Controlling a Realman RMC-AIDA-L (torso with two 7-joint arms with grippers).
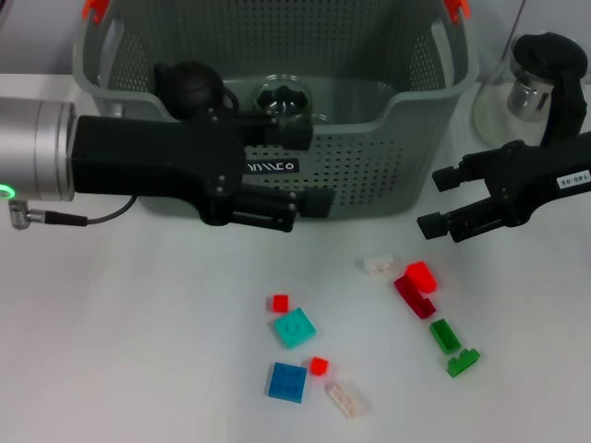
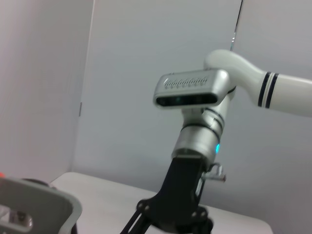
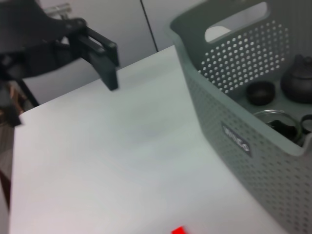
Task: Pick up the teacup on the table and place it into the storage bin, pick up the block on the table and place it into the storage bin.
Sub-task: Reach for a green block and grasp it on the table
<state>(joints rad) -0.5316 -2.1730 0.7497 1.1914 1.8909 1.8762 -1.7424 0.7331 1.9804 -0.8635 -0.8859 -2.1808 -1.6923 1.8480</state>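
Note:
The grey-green storage bin (image 1: 406, 138) stands at the back of the white table. Inside it lie a black teapot (image 3: 297, 80), a small black teacup (image 3: 260, 92) and a glass cup (image 1: 284, 97). Several blocks are scattered on the table in front, among them a teal block (image 1: 294, 328), a blue block (image 1: 287, 381) and a red block (image 1: 422, 275). My left gripper (image 1: 319, 169) hovers open and empty against the bin's front wall. My right gripper (image 1: 429, 200) is open and empty, by the bin's right front corner, above the red block.
A glass pitcher (image 1: 536, 83) with a black lid stands right of the bin. Green blocks (image 1: 445, 335) and white blocks (image 1: 346, 400) lie toward the front right. The left arm (image 1: 138, 166) spans the table's left side.

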